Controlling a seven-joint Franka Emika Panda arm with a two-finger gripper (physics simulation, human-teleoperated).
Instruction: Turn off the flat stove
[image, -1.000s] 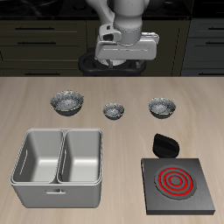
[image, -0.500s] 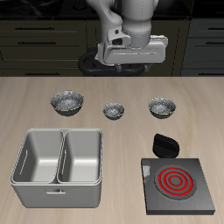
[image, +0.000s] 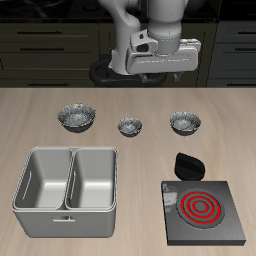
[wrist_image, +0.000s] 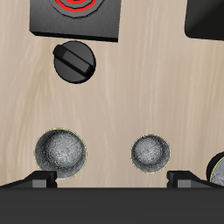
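Stove (image: 203, 211) glows red near the table's front edge, lying square to that edge, gripper (image: 163, 58) high at the far side.
A black lump (image: 188, 165) sits just behind the stove, three bowls (image: 130, 126) farther back, a two-compartment box beside. Wrist view: stove (wrist_image: 75, 17), lump (wrist_image: 73, 61), fingers (wrist_image: 39, 179) spread wide, holding nothing.

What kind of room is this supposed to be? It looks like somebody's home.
Most likely a simulated kitchen. On the wooden table lie a flat stove with red glowing rings, a grey two-compartment box and three small bowls, with dark cabinets behind.
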